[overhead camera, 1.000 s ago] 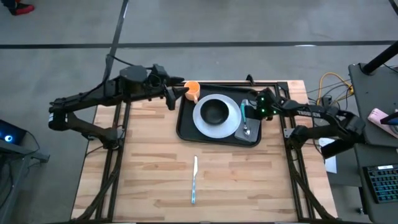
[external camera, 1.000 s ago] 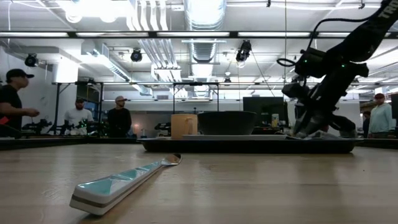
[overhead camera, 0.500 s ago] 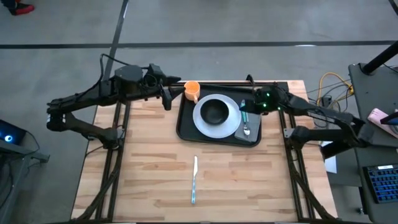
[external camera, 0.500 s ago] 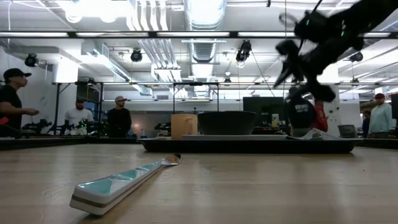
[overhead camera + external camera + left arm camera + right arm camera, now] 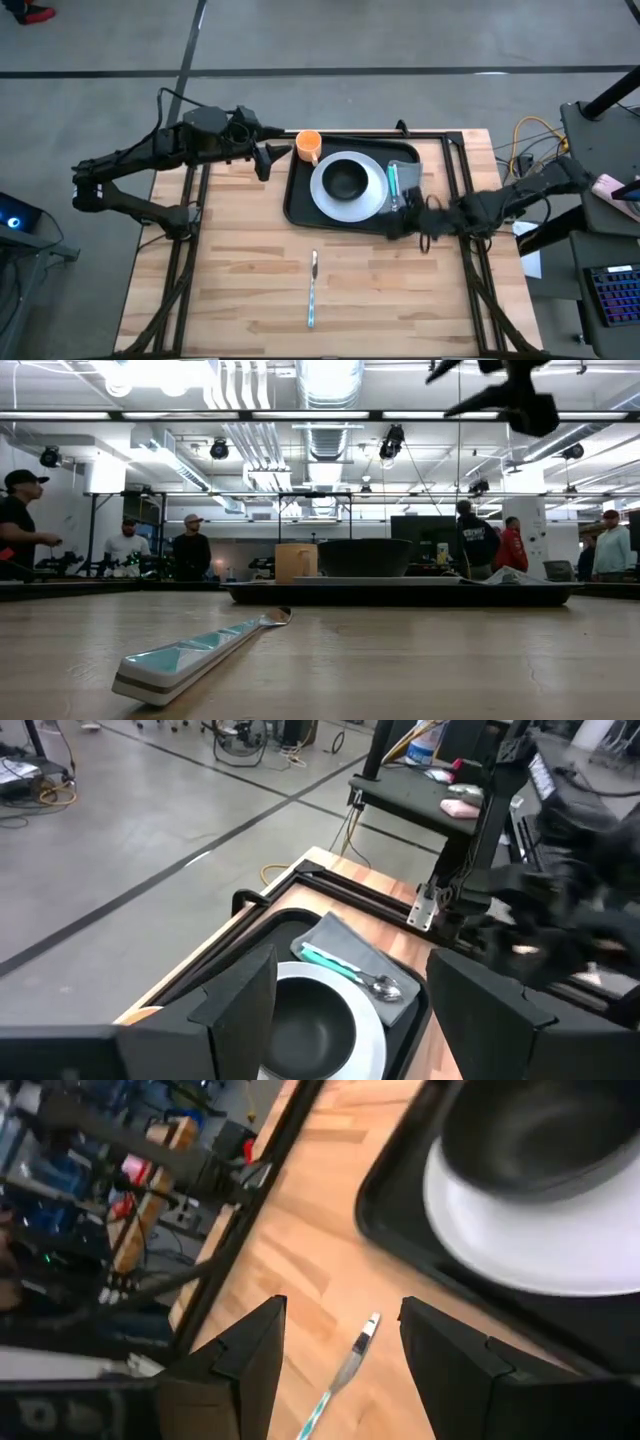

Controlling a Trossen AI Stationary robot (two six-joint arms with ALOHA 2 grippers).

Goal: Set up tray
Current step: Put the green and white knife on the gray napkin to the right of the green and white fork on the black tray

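Observation:
The black tray (image 5: 298, 207) lies at the table's far middle. On it sits a white plate (image 5: 372, 190) with a black bowl (image 5: 346, 180). A grey napkin (image 5: 404, 180) with a teal-handled spoon (image 5: 392, 183) lies to the plate's right, and an orange cup (image 5: 309, 146) stands at the tray's far left corner. A teal-handled knife (image 5: 312, 290) lies flat on the wood nearer me. My left gripper (image 5: 268, 157) hovers open just left of the cup. My right gripper (image 5: 397, 222) is open in the air over the tray's near right corner, and its wrist view shows the knife (image 5: 350, 1355).
Bare wood surrounds the knife (image 5: 200, 655) on the table's near half. The tray (image 5: 400, 592) rises as a low wall across the far middle. Black frame rails run along the table's left and right sides. Several people stand in the room beyond.
My right gripper has risen off the napkin and spoon in the tray. It has swung toward the near edge and now hangs over the tray's near right corner. My left gripper has drawn back a little toward the left, away from the orange cup. The objects have stayed where they were.

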